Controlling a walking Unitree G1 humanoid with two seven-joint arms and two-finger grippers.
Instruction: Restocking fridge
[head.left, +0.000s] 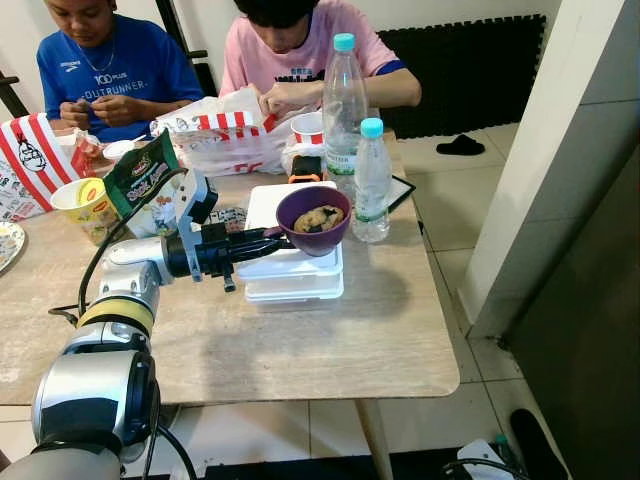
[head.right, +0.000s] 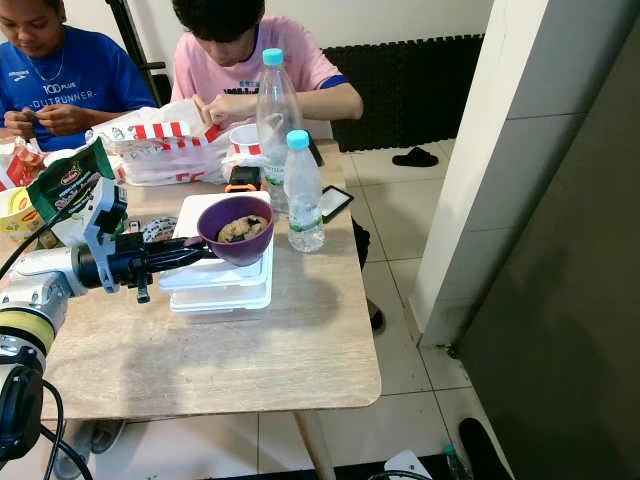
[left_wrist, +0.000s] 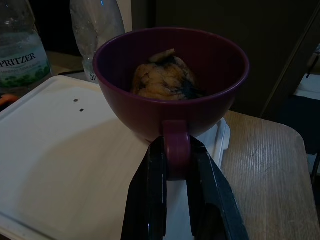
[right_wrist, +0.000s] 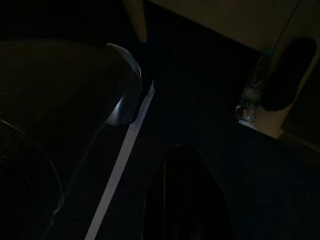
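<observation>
A purple bowl (head.left: 313, 222) with a brown, dark-flecked piece of food inside sits at the far right corner of a stack of white lidded containers (head.left: 290, 278) on the wooden table. My left gripper (head.left: 276, 238) reaches across from the left and is shut on the bowl's short handle (left_wrist: 175, 150), one black finger (left_wrist: 150, 190) on each side. Whether the bowl rests on the lid or hangs just above it I cannot tell. The right wrist view is very dark, with a black finger shape (right_wrist: 182, 200) over a dim floor.
Two water bottles, one tall (head.left: 344, 100) and one short (head.left: 372, 180), stand just right of the bowl. Two seated people (head.left: 300, 50) handle food bags at the table's far side. A noodle cup (head.left: 88, 208) and snack packet (head.left: 140, 175) sit left. A white pillar (head.left: 560, 150) and dark panel (head.left: 590, 320) stand right.
</observation>
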